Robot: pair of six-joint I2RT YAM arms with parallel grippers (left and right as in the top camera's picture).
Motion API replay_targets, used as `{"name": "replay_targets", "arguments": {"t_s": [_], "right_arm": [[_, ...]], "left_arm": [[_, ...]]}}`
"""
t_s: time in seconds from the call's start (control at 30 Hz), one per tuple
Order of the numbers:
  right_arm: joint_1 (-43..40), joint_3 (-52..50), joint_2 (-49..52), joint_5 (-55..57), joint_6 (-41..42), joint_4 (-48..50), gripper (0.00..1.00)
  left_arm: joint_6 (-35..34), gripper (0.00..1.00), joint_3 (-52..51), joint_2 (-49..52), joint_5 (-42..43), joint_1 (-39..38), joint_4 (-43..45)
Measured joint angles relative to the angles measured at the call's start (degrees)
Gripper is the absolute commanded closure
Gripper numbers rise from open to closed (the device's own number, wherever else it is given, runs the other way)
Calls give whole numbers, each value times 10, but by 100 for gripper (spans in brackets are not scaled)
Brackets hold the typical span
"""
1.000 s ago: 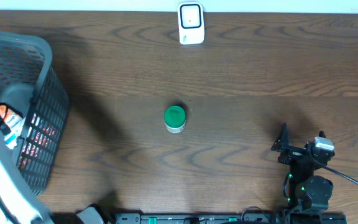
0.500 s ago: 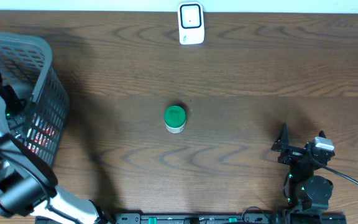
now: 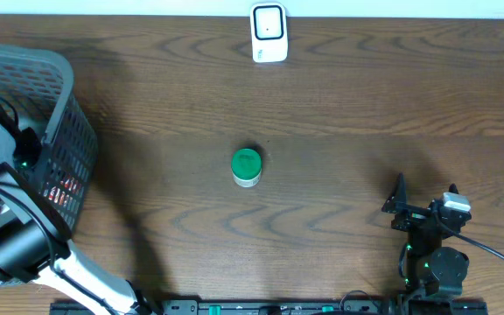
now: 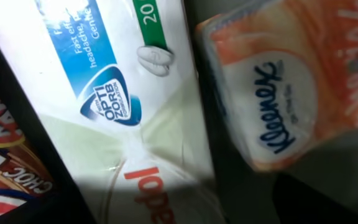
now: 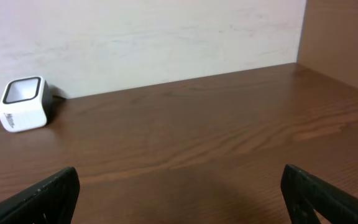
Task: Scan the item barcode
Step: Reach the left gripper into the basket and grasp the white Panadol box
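Observation:
The white barcode scanner (image 3: 269, 33) stands at the table's far edge and also shows as the scanner (image 5: 23, 102) in the right wrist view. My left arm (image 3: 3, 149) reaches down into the grey basket (image 3: 55, 66), and its fingers are hidden. Close under its camera lie a white Panadol box (image 4: 123, 93), an orange Kleenex pack (image 4: 278, 99) and a red chocolate wrapper (image 4: 2, 168); nothing shows between the jaws. My right gripper (image 5: 182, 208) rests low at the near right of the table, wide open and empty, and shows as the right gripper (image 3: 425, 194) from overhead.
A small container with a green lid (image 3: 247, 166) stands upright mid-table. The basket takes up the left edge. A pale wall (image 5: 142, 37) runs behind the scanner.
My left arm has swung over the basket and dipped into it. The right arm and the green-lidded container have not moved.

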Motion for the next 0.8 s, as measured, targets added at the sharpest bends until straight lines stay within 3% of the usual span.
{"name": "replay_targets", "arguments": {"t_s": [0.13,0.2,0.3,0.67,0.8], "right_arm": [[0,0,0,0,0,0,1],[0,0,0,0,0,0,1],[0,0,0,0,0,0,1],[0,0,0,0,0,0,1],[0,0,0,0,0,0,1]], "left_arm": [[0,43,1,2,0,0,-8],[1,44,1,3,0,0,-15],[-2,61,1,4,0,0,-20],[2,60,2,-2,10,2,-44],[2,60,1,-45,38,16,-47]]}}
